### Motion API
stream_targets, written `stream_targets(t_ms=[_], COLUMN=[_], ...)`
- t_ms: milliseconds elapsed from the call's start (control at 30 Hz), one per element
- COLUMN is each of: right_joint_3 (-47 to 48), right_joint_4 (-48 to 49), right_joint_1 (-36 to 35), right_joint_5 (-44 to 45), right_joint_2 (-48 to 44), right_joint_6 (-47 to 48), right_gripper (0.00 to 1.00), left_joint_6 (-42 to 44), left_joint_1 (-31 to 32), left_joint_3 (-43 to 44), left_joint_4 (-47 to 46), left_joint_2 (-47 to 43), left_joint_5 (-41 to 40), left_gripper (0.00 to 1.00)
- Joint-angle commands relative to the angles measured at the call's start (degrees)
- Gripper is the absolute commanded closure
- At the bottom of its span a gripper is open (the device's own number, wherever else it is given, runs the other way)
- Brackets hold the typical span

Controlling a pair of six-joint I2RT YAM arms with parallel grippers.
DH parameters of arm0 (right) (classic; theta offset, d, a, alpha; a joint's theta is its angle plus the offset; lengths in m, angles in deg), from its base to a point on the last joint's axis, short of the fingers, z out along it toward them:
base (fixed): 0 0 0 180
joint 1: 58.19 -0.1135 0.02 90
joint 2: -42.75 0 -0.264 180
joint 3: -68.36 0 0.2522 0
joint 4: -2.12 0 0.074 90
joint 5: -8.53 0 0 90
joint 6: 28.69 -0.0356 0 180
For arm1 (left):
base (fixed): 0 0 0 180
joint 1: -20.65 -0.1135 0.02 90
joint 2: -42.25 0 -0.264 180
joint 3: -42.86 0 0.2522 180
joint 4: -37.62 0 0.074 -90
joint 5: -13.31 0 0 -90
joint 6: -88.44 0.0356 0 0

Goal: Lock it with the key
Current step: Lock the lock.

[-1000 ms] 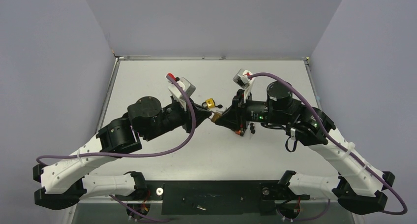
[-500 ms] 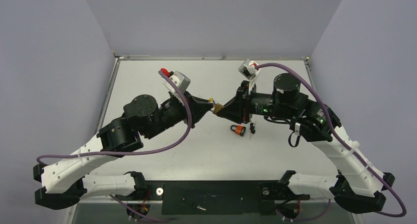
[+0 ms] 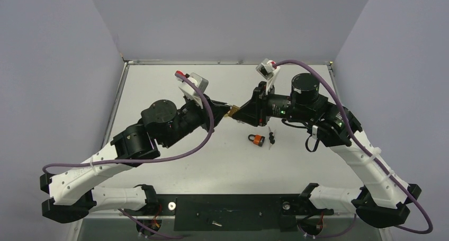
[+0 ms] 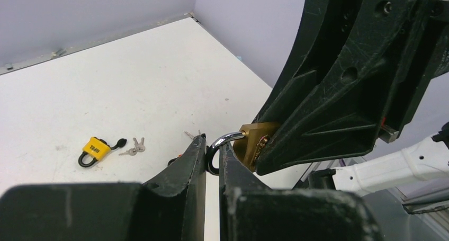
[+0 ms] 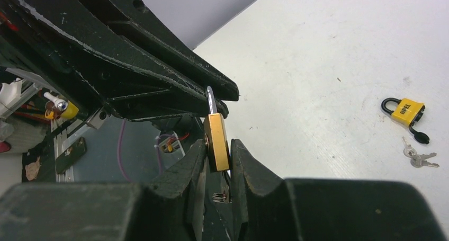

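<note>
The right gripper [image 5: 217, 152] is clenched on the body of the brass padlock [image 5: 217, 137], holding it edge-on in the air with the shackle pointing away. The left gripper [image 4: 212, 152] meets it head-on. Its fingers are drawn almost together around the silver shackle, with only a thin gap showing between them. From overhead, both tool tips converge on the brass padlock [image 3: 233, 113] above the table [image 3: 159, 87].

The key [image 5: 418, 158] lies flat on the table, well apart from the brass padlock and untouched by either tool. It appears to be two small blades on one ring. A yellow padlock [image 5: 406, 110] lies on that same side of the brass padlock, and an orange padlock [image 3: 257, 140] rests below it, toward the arm bases. That makes three padlocks.

Overhead, the yellow padlock and key are hidden. The keyhole end of the brass padlock is buried between the right fingers. A silvery glint beneath it is too small to identify.
</note>
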Motion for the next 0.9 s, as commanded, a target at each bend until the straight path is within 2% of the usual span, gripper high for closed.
stream_targets(t_ms=[0, 67, 100, 133, 167, 200, 233, 367, 567, 667, 733, 867], right_joint_3=[-0.56, -2.76, -4.51, -5.41, -7.54, -8.69, -10.87, -17.16, -27.34, -33.4, -36.3, -40.02], right_joint_4=[34.16, 34.06, 33.89, 33.9, 34.02, 34.19, 35.06, 39.22, 56.09, 73.08, 81.01, 89.85], right_joint_1=[0.01, 0.25, 0.4, 0.85, 1.41, 1.68, 2.4, 6.17, 17.9, 21.95, 23.36, 23.35], right_joint_5=[6.08, 6.26, 5.71, 5.44, 4.98, 4.12, 3.55, -1.4, -16.15, -24.4, -26.65, -27.28], right_joint_2=[5.53, 3.64, 2.28, 1.46, -0.24, -2.09, -2.97, -8.08, -12.24, -12.22, -12.02, -12.25], right_joint_6=[-1.96, -1.2, -0.77, -0.63, -0.25, -0.11, -0.14, -2.52, -15.64, -28.24, -34.01, -39.62], right_gripper=[1.0, 1.0, 0.9, 0.84, 0.73, 0.68, 0.58, 0.41, 0.34, 0.33, 0.33, 0.37], left_joint_6=[-9.47, -10.97, -11.22, -11.32, -11.18, -10.65, -10.45, -9.84, -10.83, -11.87, -12.86, -16.41], left_joint_1=[5.0, 0.34, -2.43, -3.55, -5.16, -5.88, -7.1, -11.02, -15.71, -18.26, -19.96, -25.2], left_joint_3=[-2.98, -4.84, -5.35, -5.93, -5.94, -5.72, -5.57, -4.81, -4.18, -4.23, -4.2, -4.4], left_joint_4=[0.96, -0.35, -1.2, -1.42, -1.29, -1.11, -0.53, 0.66, -0.07, -1.34, -2.46, -6.93], left_joint_2=[3.92, 1.22, -0.61, -1.31, -2.52, -3.01, -3.76, -5.02, -6.26, -6.67, -6.99, -7.3], left_joint_5=[23.04, 23.48, 24.67, 25.13, 26.09, 26.63, 27.32, 29.99, 33.55, 35.73, 38.27, 44.93], left_gripper=[1.0, 1.0, 1.0, 1.0, 1.0, 1.0, 1.0, 1.0, 1.0, 1.0, 1.0, 1.0])
